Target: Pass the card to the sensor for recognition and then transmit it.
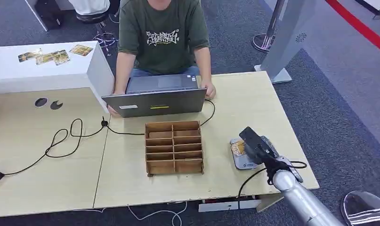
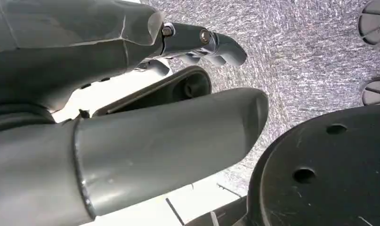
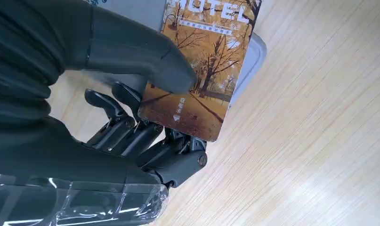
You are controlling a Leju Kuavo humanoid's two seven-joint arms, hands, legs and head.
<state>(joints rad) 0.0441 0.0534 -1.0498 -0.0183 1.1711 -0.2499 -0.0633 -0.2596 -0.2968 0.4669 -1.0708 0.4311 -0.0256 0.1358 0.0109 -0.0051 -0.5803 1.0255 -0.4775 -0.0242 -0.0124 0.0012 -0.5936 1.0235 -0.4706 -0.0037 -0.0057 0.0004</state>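
The right hand [image 3: 145,122] pinches the card [image 3: 202,70] between thumb and fingers, holding it over the grey sensor [image 1: 242,157] near the table's [image 1: 254,103] right edge. The wooden organizer [image 1: 173,147] stands at nine o'clock from the sensor. The left hand [image 2: 197,44] hangs over carpet, fingers open, holding nothing.

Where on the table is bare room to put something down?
Bare wood lies between the organizer and the reader, on the strip in front of the organizer, and right of the laptop toward the far corner. The left tabletop carries a looping cable. It is crowded where the right robot hand holds the card over the reader.
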